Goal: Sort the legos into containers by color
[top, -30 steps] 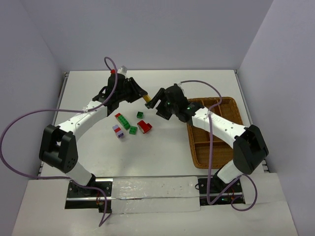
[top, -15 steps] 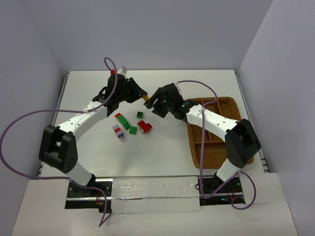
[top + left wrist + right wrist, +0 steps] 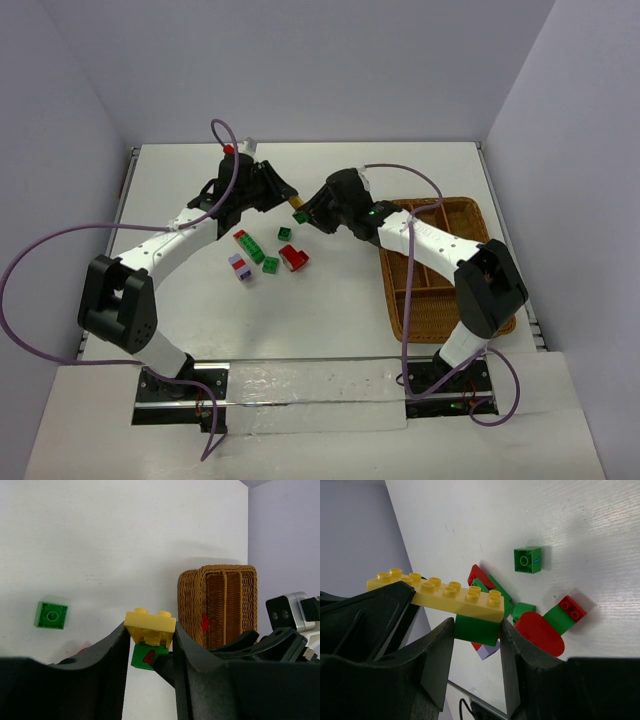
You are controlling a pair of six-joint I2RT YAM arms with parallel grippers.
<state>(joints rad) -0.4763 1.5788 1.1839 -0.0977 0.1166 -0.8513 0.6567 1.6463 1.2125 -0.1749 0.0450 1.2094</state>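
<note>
The left hand (image 3: 149, 633) is closed on one end of a long yellow brick (image 3: 445, 597), and the right hand (image 3: 477, 630) is clamped on the green block (image 3: 476, 625) stuck beneath the other end. The stack is held above the surface (image 3: 340, 310), near the middle of its far edge, with the long axis running from hand to hand. A straight pull apart is judged to be needed. The wicker tray (image 3: 455, 203) lies by the right edge, nearer the right arm. Loose legos (image 3: 270, 264) are scattered toward the near edge, out of that path.
</note>
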